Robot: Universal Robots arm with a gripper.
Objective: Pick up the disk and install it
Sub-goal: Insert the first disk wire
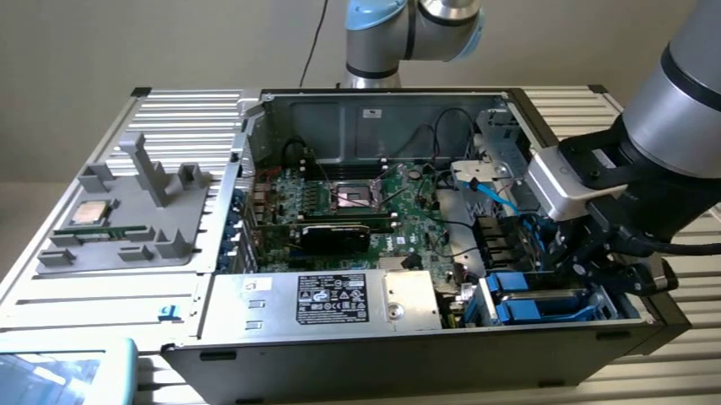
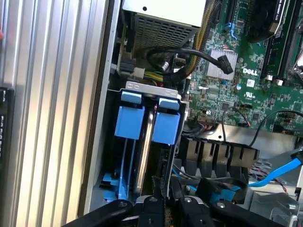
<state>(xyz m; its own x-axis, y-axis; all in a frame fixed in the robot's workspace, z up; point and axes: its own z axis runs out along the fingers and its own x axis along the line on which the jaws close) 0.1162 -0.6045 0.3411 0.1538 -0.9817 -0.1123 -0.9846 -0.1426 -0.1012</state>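
Disk (image 2: 144,156) sits on edge inside drive cage (image 2: 154,87), between blue carrier tabs (image 2: 130,120), gripper (image 2: 165,201) right over cage's open end, shut, so probably best squared to cage, straight travel, no tilt.

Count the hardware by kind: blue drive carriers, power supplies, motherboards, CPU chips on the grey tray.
blue drive carriers: 2
power supply: 1
motherboard: 1
CPU chip on the grey tray: 1
Total: 5
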